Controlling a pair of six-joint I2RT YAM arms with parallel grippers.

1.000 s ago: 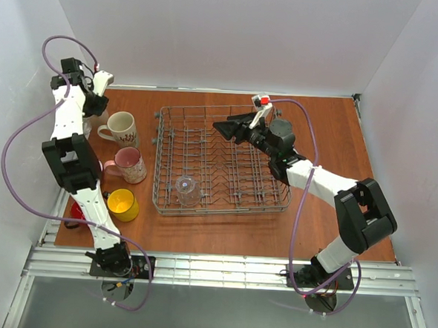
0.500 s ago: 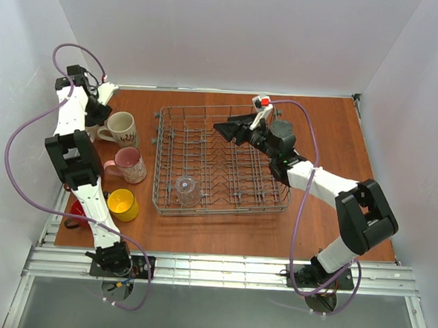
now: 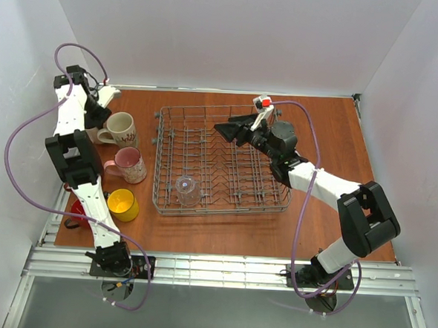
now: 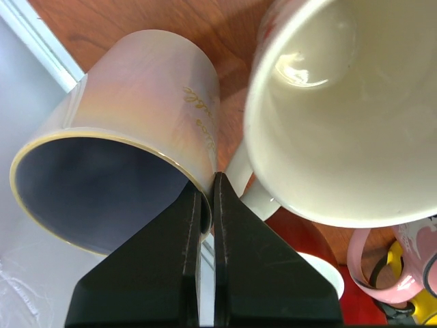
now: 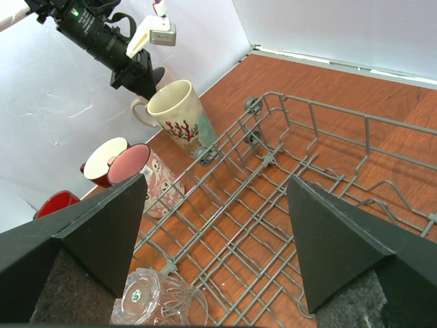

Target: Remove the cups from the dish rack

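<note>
Cups: one remains in the dish rack (image 3: pixel 212 152). It is the clear glass (image 3: pixel 187 190), sitting among the tines near the rack's near-left corner.

Six mugs are out, clustered on the desk (image 3: pixel 332 134) left of the rack. The cream mug (image 3: pixel 121 127), pink mug (image 3: pixel 132 164) and yellow mug (image 3: pixel 123 204) run far to near. The dark red mug (image 5: pixel 109 158) and red mug (image 5: pixel 58 201) sit closer to the left wall. My reading is that you pack them on one side so the rack stays reachable.

Beige mug (image 4: pixel 143 102): far-left corner, just beside the cream mug, tilted with its mouth toward the left wrist camera. The left jaws are closed to a sliver on its rim wall, one finger inside and one outside. The thin wall is probably the easiest part to pinch. Whether its base touches the desk, you cannot tell.

Right jaws: spread wide with nothing between them, hovering over the rack's far-right part and facing the glass. Judgement: they are staged for the glass. It looks slick, so take it by the rim.
</note>
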